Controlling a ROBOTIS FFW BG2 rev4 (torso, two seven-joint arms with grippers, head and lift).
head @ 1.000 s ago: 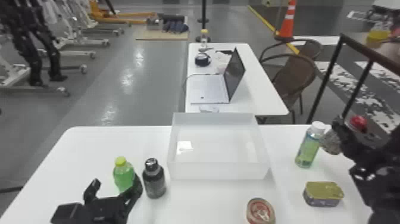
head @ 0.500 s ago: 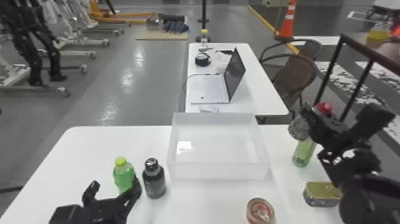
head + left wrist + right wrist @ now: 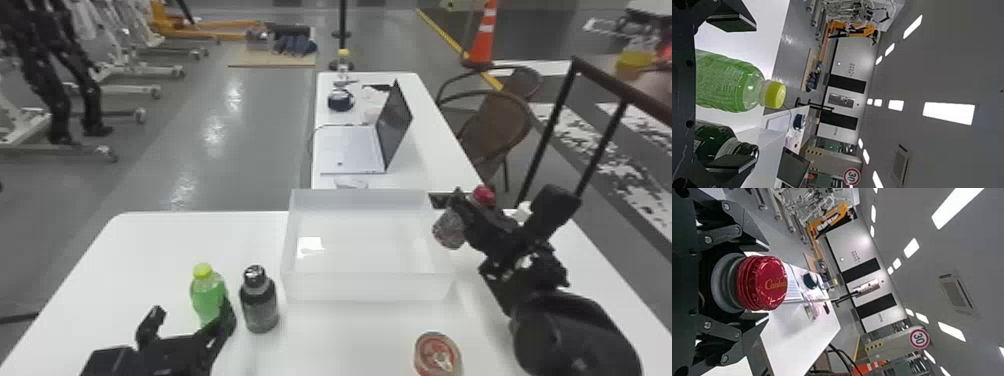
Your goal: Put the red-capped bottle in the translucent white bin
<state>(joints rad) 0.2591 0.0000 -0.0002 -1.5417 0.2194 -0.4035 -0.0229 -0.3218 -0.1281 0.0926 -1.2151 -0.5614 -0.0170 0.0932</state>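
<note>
Beside the right-hand wall of the translucent white bin, the red-capped bottle is off the table, clamped in the right gripper. The fingers press its body from either side below the cap, presumably because that gives a firmer hold than the cap would and leaves the base free to go down first. It leans, its base toward the bin and its cap away from it; whether the base is already past the rim, I cannot tell. The raised hold likely serves to get it over that wall. The carry looks nearly done; what remains is a little more travel inward, then lowering and letting go. Releasing too early could tip the bottle on the rim.

The bin's open top faces up, which suits a drop from above. On its left stands a dark bottle, and next to that a green bottle with a yellow cap. The left gripper is idle there, its fingers apart around the green bottle without squeezing it, perhaps simply out of the other arm's way. A round tin lies in front of the bin, well below the carry. Behind, a laptop sits on another table.
</note>
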